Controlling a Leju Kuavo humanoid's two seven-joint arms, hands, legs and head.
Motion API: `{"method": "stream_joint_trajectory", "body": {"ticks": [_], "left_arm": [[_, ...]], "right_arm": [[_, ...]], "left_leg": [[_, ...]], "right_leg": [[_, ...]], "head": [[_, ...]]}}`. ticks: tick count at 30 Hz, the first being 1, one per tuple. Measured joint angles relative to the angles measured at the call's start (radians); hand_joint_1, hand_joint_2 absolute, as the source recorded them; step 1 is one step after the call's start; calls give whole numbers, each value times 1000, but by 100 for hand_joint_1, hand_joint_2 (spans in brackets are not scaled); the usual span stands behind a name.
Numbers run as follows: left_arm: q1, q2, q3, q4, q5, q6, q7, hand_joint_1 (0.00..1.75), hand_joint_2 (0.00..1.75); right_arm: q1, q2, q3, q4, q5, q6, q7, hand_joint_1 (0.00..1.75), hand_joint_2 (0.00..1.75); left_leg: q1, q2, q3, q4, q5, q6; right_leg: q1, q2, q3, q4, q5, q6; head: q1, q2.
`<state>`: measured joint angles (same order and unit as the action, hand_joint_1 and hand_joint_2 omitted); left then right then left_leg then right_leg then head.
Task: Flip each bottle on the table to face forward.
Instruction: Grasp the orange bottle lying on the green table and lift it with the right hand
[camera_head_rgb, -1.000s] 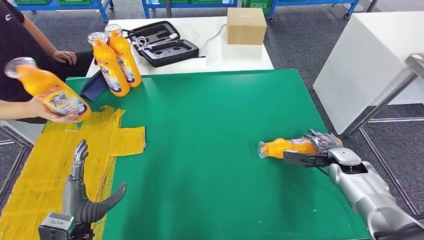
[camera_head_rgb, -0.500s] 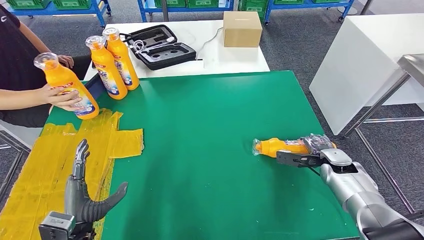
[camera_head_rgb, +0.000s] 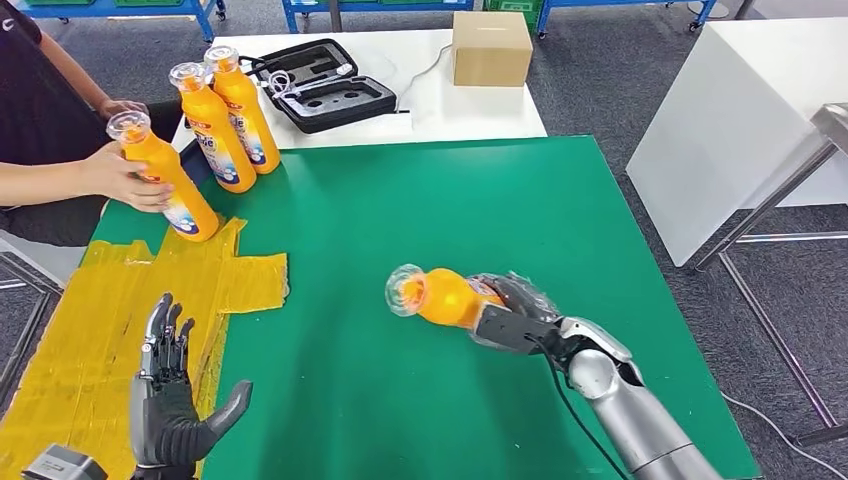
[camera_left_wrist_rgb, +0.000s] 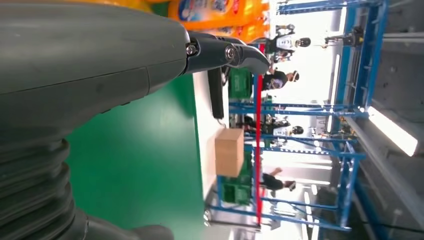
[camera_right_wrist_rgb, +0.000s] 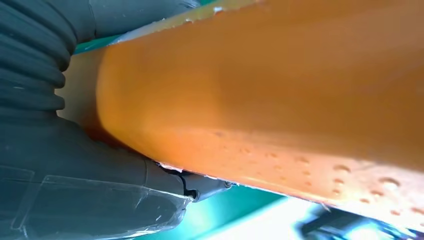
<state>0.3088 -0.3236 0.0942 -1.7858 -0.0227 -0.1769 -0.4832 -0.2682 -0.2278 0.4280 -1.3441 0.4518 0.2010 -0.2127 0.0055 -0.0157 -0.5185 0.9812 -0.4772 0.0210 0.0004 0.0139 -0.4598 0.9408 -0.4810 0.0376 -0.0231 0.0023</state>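
Observation:
My right hand (camera_head_rgb: 515, 318) grips an orange bottle (camera_head_rgb: 440, 295) by its lower body, lifted off the green table (camera_head_rgb: 420, 210) near its middle, the clear cap pointing toward me and to the left. Its orange side (camera_right_wrist_rgb: 280, 90) is pressed against my hand in the right wrist view. Two orange bottles (camera_head_rgb: 230, 115) stand upright at the far left of the table. A person's hand (camera_head_rgb: 120, 175) holds a third bottle (camera_head_rgb: 170, 180) upright by the yellow sheet. My left hand (camera_head_rgb: 170, 400) hangs open over the yellow sheet (camera_head_rgb: 100, 320), holding nothing.
Behind the green table a white table carries an open black case (camera_head_rgb: 325, 85) and a cardboard box (camera_head_rgb: 490, 48). A white block (camera_head_rgb: 745, 110) stands to the right. The person sits at the far left.
My right hand has lifted the bottle off the table's right side and carried it left toward the middle. The person has set their bottle upright near the other two.

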Motion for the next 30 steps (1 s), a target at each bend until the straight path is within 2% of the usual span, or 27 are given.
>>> {"method": "stream_joint_trajectory", "body": {"ticks": [4,12,23,30], "left_arm": [[3,-16,-20,9,21,-11,2,0,175],[4,-23,-26,12,34,-24,10,0,175],[-15,-24,-120,48,49,-41,19,0,175],[-25,-17,-165,69,58,-43,22,0,175]], "right_arm": [[1,43,55,-74,-10,-27,1,175,175],[1,60,92,-115,-28,-37,-3,175,175],[-29,187,171,-70,-65,-53,2,175,175],[-61,229,190,-27,-85,-56,8,175,175]], "left_leg": [[-1,-1,-5,0,0,0],[-2,-2,-10,0,0,0],[-1,-2,-11,0,0,0],[-2,-2,-11,0,0,0]], "right_leg": [[-1,-1,-4,0,0,0],[-2,-2,-9,0,0,0],[-1,-2,-11,1,0,0],[-2,-2,-11,1,0,0]], "head": [[0,0],[0,0],[0,0],[0,0]]}}
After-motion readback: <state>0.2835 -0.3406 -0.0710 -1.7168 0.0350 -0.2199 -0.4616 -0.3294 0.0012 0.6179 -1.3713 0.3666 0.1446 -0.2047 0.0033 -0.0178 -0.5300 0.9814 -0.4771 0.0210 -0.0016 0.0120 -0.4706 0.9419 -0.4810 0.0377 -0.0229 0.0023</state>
